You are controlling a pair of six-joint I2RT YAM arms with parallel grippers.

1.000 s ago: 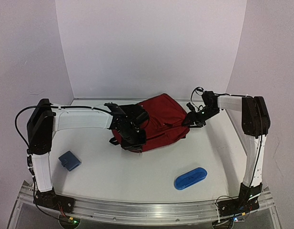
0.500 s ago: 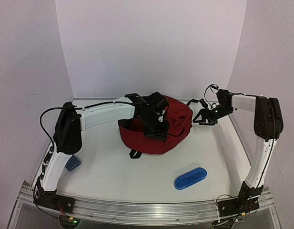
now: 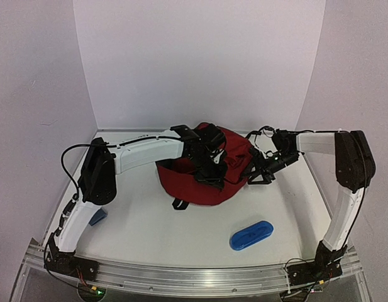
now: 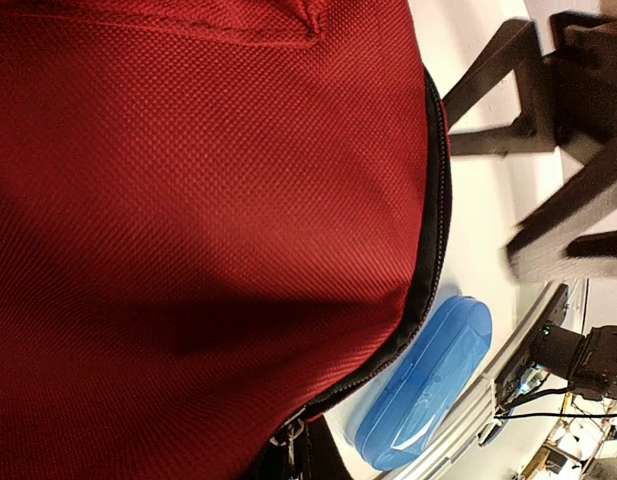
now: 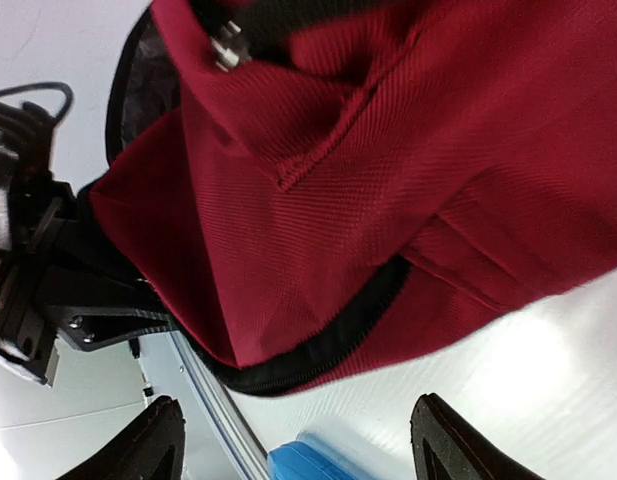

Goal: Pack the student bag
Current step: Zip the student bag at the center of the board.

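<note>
Nearest the arm bases, a blue case (image 3: 251,234) lies flat on the white worktop (image 3: 149,233), a bit right of center and well apart from both pincers. On the left, a small blue thing (image 3: 98,216) peeks out from behind the left arm. It's mostly hidden, so I can't say what it is.

Further in is the dark red backpack (image 3: 206,182), slumped in a soft heap around the middle of the worktop, toward the back. A black strap loop (image 3: 177,203) sticks out on its near side, and its mouth gapes toward the left.

The left pincer (image 3: 209,168) comes in from the left and sits right on top of the backpack. It's squeezed fully together, and the fabric looks bunched up around it, so I'd call that a pinch on the cloth. Its own camera is no help on the fingers. That view is mostly red weave, a black zipper edge (image 4: 433,220) and the blue case beyond.

The right pincer (image 3: 256,173) hangs just beside the backpack's right edge. Its fingers (image 5: 153,440) are spread wide with nothing between them, only bare worktop below and a sliver of the blue case. In its wrist view the backpack lies just ahead of the gap, not inside it. I can't tell whether a fingertip touches the fabric.
</note>
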